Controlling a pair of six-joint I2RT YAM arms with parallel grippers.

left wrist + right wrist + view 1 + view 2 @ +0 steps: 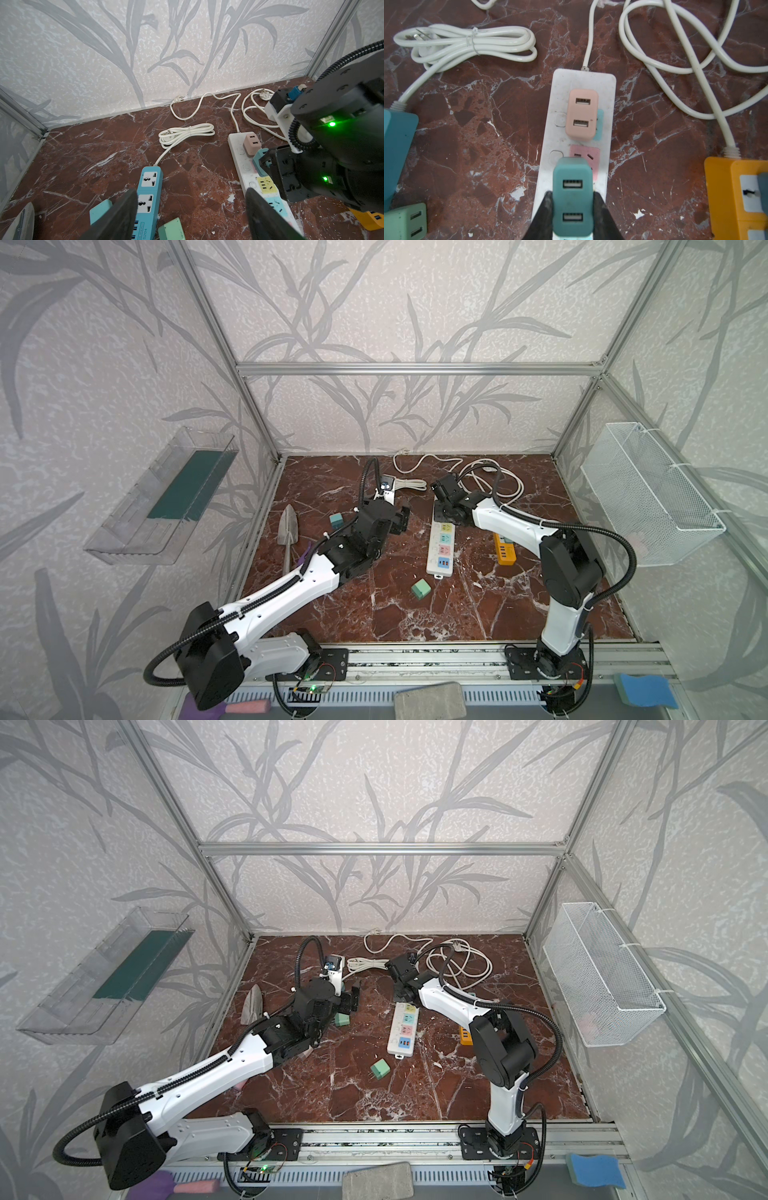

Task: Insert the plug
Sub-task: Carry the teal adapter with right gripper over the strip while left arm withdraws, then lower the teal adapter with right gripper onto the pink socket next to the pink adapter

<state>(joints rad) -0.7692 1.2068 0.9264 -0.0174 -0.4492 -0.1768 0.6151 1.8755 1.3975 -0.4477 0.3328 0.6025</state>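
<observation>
The step in hand looks like the final alignment before pushing in. In the right wrist view the right gripper is clamped on the sides of the teal plug, which sits over the white power strip at the pink socket. Some of that socket's slots show uncovered beyond the plug, so I judge it not yet seated. Its prongs are hidden, so that cannot be confirmed. The next move calls for lining the prongs up with the slots and pressing straight down, without tilting the plug against the pink adapter already plugged in beside it. The left gripper stands wide open and empty over the blue power strip. Only the wrist views show the grip. In both top views the right arm's wrist covers the plug, but they alone show the whole tabletop, with a loose green plug lying near the strip's other end.
</observation>
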